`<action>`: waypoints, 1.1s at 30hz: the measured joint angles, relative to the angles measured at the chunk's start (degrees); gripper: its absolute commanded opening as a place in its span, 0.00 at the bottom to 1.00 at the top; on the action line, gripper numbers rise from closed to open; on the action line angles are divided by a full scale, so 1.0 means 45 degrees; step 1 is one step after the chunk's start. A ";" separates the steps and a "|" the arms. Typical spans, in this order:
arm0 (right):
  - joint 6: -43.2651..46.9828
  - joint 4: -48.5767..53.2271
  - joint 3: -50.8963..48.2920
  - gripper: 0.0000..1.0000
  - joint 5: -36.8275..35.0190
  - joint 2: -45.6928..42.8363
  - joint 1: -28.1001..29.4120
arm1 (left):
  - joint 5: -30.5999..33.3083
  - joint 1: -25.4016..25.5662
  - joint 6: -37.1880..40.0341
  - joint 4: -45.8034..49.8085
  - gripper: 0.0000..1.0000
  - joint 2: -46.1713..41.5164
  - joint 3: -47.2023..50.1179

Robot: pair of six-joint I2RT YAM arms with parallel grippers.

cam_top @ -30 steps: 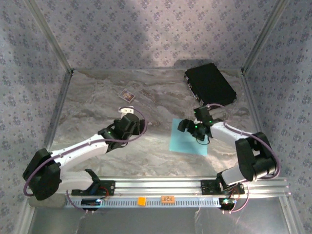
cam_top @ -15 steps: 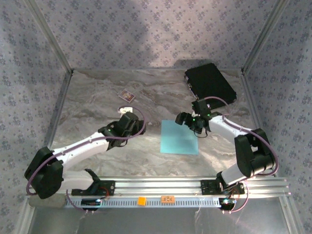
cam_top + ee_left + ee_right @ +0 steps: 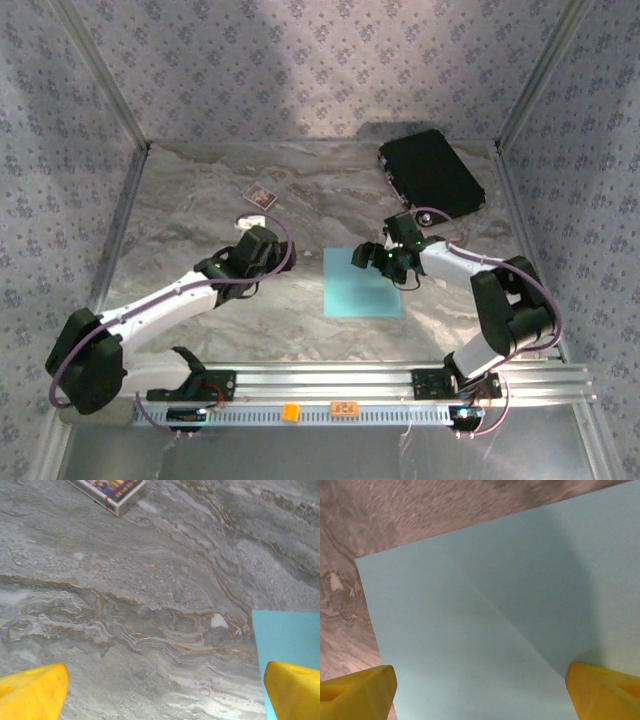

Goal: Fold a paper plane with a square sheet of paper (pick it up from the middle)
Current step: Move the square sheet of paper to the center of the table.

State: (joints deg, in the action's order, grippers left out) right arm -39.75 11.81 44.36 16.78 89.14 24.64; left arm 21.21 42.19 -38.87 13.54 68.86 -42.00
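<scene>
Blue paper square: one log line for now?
light-blue square paper sheet: flat on grey marble table | right gripper: open, over sheet | left gripper: open, beside sheet

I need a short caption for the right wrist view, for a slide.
Open right pincer over a light-blue paper sheet on a marbled table.

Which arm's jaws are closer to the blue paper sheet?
Right. The right arm holds its jaws over the far edge of the blue paper sheet; the left arm has its jaws off to the sheet's left.
</scene>
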 measured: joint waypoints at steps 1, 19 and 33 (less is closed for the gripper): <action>-0.0160 -0.0112 0.0029 0.91 -0.0010 0.0058 0.0219 | 0.0005 -0.0136 -0.0121 0.0019 1.00 -0.0165 0.0053; -0.4381 -0.2909 0.0073 0.87 0.0631 0.0889 0.2380 | -0.0879 -0.1297 -0.1044 -0.0005 0.98 -0.2045 0.1282; -0.3604 -0.0801 -0.0996 0.93 -0.0787 -0.4133 -0.0097 | -0.3201 0.0243 0.0126 0.2497 0.86 0.3045 -0.3492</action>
State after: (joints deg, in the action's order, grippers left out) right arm -55.96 8.21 39.88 13.23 70.54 24.21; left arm 6.81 43.29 -38.30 24.77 82.56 -57.71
